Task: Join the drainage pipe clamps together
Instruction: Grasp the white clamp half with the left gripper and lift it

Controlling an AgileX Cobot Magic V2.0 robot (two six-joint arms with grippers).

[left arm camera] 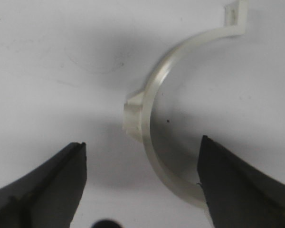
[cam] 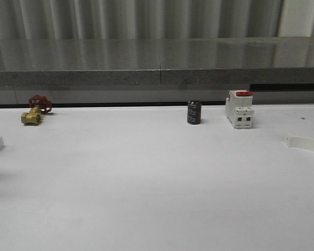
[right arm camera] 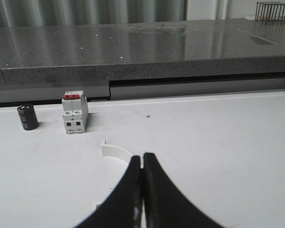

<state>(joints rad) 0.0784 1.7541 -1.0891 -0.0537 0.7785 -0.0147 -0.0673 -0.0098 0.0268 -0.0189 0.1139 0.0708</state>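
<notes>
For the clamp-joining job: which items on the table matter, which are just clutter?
Job items:
- clamp half by the left gripper: clamp half, lying between open fingers
- clamp half at the table's right edge, in front of the shut right gripper

Clutter:
- brass valve with red handle
- black cylinder
- white switch with red top

Front and right wrist views share the switch (cam: 239, 109).

The white table (cam: 157, 183) is carrying a brass valve (cam: 33, 112), black cylinder (cam: 194, 112), switch (cam: 239, 109), and seemingly both clamp halves (cam: 303, 143).
</notes>
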